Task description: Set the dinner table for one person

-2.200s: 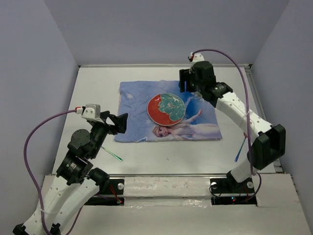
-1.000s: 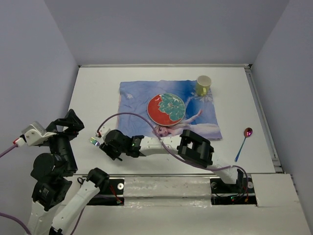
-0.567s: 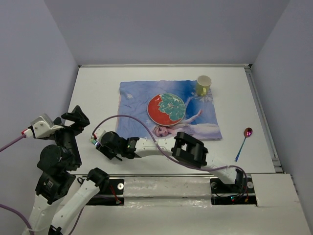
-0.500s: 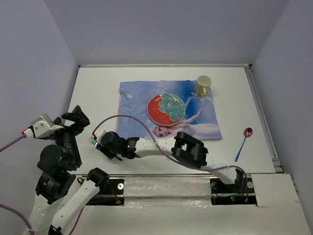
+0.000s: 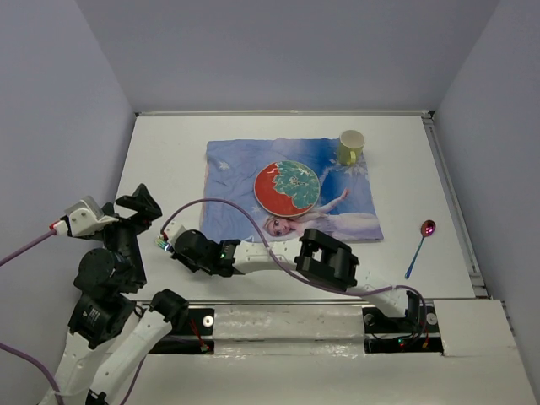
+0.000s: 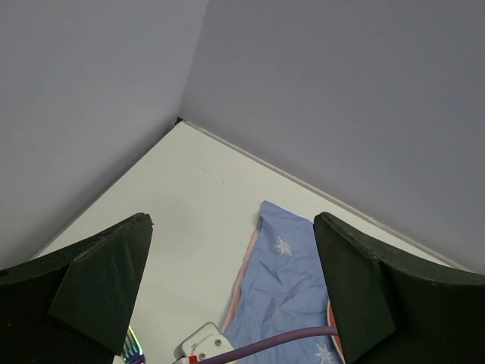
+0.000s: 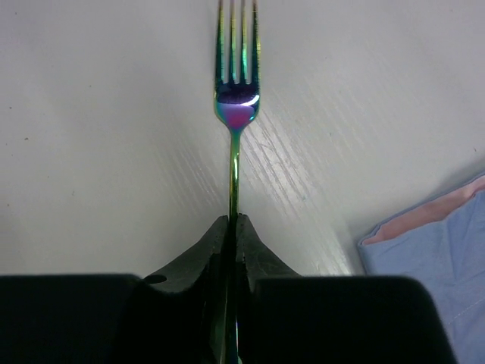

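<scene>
Near left, the right gripper (image 7: 231, 224) pinches the fork (image 7: 235, 98) by its handle, tines low over the table (image 5: 169, 152) just left of the mat (image 5: 236, 169), likely its place. The left gripper (image 6: 231, 227) hangs spread and empty, clear of it. Spoon (image 5: 419, 240) lies near right. Farther, plate (image 5: 287, 187) centres the mat, cup (image 5: 350, 146) at its far-right corner.

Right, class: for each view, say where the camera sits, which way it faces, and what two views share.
Top external: above and behind the bases, looking down on the dinner table; both arms show.
Left wrist: raised, facing the far left corner; open left tool frames it.
Right wrist: low, looking along the fork shut in the right tool.
Shared: the blue mat appears in all three.
</scene>
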